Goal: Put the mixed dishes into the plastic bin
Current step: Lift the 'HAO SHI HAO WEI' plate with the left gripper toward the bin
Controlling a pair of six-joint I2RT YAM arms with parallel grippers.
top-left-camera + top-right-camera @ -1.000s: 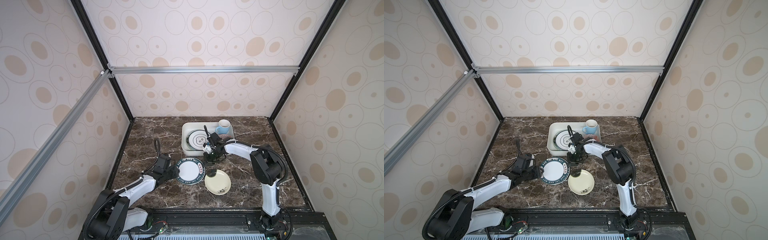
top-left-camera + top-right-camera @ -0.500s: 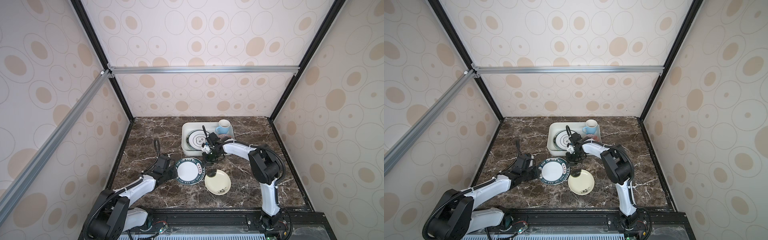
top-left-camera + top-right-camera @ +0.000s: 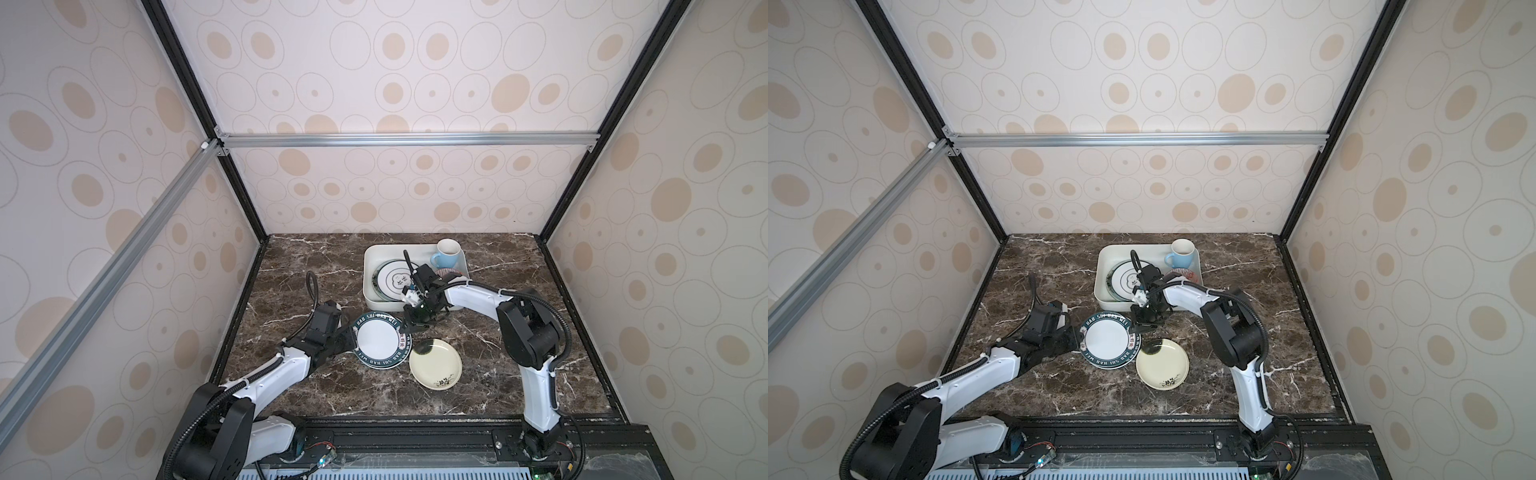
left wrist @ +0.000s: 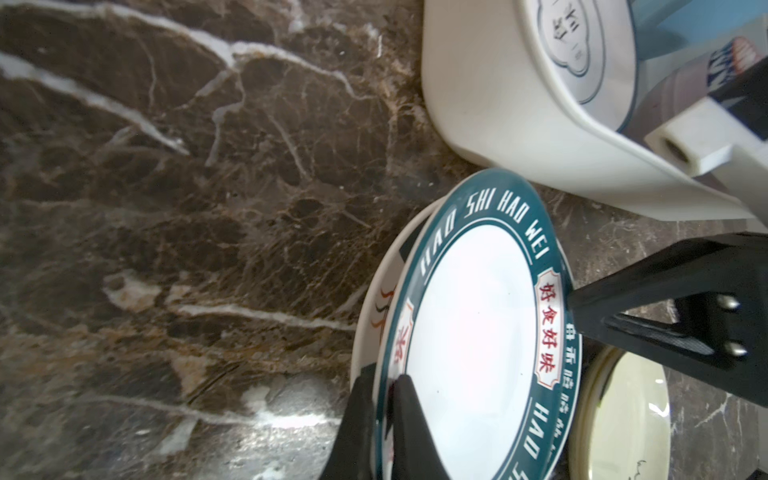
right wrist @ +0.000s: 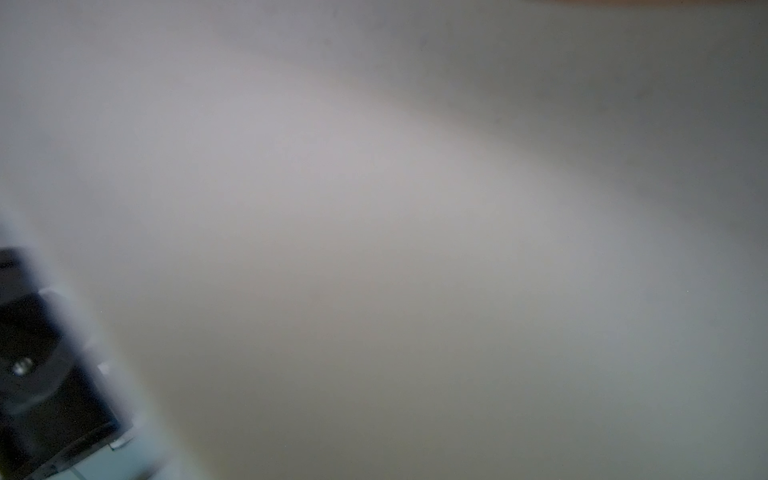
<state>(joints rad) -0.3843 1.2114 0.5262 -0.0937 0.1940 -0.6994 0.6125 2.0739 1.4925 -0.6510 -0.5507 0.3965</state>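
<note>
A brown marble table fills the floor of the cell. Toward its back stands the white plastic bin, seen in both top views. In the bin lies a white plate with a dark ring, with a light-blue mug upright in the far right corner and a red-patterned bowl partly hidden behind the right arm.

Just in front of the bin, on the table, sits a teal-rimmed plate with white lettering. The left wrist view shows it resting on another white plate. Its right edge meets a smaller cream plate, which lies flat on the table nearer the front.

The left gripper reaches in low from the left, its two black fingers pinched tight on the teal-rimmed plate's near rim. The right gripper points down between the bin's front wall and the teal-rimmed plate, one finger tip at that plate's rim. Its wrist view is only a grey blur, so I cannot tell how far its fingers are spread or whether they hold anything.
</note>
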